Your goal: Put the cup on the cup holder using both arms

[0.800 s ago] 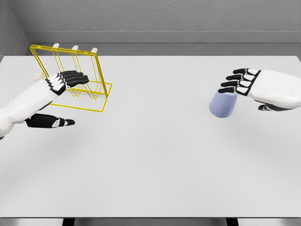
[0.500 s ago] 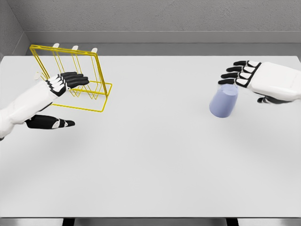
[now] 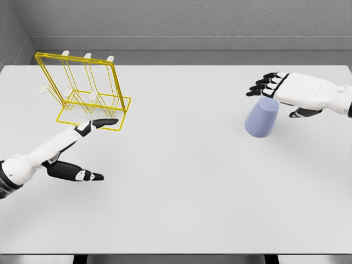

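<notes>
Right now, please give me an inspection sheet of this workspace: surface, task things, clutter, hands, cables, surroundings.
Surface: white table, flat, bare in the middle.
Task things: lavender cup at right, upside down, rim down; yellow wire cup holder at far left, upright, no cup on it.
Clutter: nothing seen.
Hands: right hand above and behind the cup, fingers spread, not grasping; left hand in front of the holder, fingers extended, holding nothing.
Cables: nothing seen.
Surroundings: grey wall behind the table.
</notes>
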Robot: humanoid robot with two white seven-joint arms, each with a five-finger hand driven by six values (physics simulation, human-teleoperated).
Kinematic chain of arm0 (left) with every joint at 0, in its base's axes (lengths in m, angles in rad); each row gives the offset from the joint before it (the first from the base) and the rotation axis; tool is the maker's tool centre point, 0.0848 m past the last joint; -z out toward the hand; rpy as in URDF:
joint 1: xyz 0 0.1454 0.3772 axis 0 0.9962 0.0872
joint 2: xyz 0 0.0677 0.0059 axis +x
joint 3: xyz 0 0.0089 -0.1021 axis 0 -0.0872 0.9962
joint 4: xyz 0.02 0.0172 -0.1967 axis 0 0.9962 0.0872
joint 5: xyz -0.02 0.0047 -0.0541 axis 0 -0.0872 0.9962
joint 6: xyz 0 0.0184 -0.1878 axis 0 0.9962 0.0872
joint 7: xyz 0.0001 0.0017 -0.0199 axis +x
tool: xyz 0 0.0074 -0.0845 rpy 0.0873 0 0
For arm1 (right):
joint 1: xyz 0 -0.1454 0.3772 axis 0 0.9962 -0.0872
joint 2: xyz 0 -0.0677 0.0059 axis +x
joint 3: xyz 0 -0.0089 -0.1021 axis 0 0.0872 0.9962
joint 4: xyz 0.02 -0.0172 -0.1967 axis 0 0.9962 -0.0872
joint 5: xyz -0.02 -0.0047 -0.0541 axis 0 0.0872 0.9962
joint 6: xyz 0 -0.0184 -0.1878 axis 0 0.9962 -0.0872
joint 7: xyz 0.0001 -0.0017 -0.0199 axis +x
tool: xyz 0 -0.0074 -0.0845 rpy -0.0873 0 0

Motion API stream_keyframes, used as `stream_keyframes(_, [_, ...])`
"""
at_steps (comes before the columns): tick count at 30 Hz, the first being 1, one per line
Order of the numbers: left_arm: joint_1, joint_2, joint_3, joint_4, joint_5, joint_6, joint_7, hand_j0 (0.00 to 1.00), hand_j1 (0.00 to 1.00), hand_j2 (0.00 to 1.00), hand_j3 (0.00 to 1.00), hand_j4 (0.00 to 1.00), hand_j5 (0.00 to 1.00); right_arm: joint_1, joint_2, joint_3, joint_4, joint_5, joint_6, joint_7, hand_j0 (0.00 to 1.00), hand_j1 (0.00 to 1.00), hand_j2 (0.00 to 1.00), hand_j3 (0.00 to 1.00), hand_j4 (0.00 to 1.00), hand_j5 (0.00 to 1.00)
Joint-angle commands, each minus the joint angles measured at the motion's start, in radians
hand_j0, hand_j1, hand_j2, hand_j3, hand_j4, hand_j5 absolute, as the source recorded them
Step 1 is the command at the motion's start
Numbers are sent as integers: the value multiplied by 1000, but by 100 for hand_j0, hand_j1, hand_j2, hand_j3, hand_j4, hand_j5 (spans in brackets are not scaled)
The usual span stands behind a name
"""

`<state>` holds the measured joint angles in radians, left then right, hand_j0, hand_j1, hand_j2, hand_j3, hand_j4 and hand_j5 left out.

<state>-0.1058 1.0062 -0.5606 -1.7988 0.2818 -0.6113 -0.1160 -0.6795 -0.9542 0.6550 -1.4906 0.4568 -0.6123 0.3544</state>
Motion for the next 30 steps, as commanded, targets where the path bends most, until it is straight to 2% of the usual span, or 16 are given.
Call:
stream_keyframes(1, [0,5,-39,-1,57,0,-39,100,100,100,100,100,100,-3,23,28,29,14,1,3,100,100,100,100,100,100])
stream_keyframes(3, [-9,-6,-50,-1,85,0,-47,100,100,100,100,100,100,-15,32,44,35,16,1,3,100,100,100,100,100,100])
stream_keyframes(5, [-84,-27,-120,-1,183,0,-50,100,100,100,100,100,100,-17,35,49,36,17,1,5,100,100,100,100,100,100])
stream_keyframes(7, [-126,-37,-151,-1,198,117,-65,100,100,100,100,100,100,-25,51,52,56,37,1,5,100,100,100,100,100,100])
stream_keyframes(10, [-172,-41,-197,-1,210,183,-83,100,100,100,100,100,100,-64,80,101,112,51,1,14,100,100,100,100,100,100])
stream_keyframes(13, [-247,-63,-252,-1,298,352,-119,100,100,100,100,100,100,-66,83,109,122,52,1,15,100,100,100,100,100,100])
stream_keyframes(14, [-259,-74,-259,-1,300,395,-119,100,100,100,100,100,100,-66,83,113,122,52,1,17,100,100,100,100,100,100])
stream_keyframes(16, [-261,-80,-260,-1,304,432,-119,100,100,100,100,100,100,-66,83,117,132,52,1,17,100,100,100,100,100,100])
stream_keyframes(19, [-261,-107,-269,-1,355,484,-119,100,100,100,100,100,100,-66,86,117,145,60,1,15,100,100,100,100,100,100])
stream_keyframes(22, [-262,-118,-277,-1,448,507,-120,100,100,100,100,100,100,-68,97,117,161,62,1,15,100,100,100,100,100,100])
stream_keyframes(23, [-262,-118,-277,-1,448,507,-120,100,100,100,100,100,100,-68,97,117,161,62,1,15,100,100,100,100,100,100])
stream_keyframes(24, [-262,-120,-277,-1,522,509,-120,100,100,100,100,100,100,-68,98,117,171,63,1,15,100,100,100,100,100,100])
stream_keyframes(30, [-262,-118,-277,-1,527,509,-120,100,100,100,100,100,100,-68,98,117,171,63,1,17,100,100,100,100,100,100])
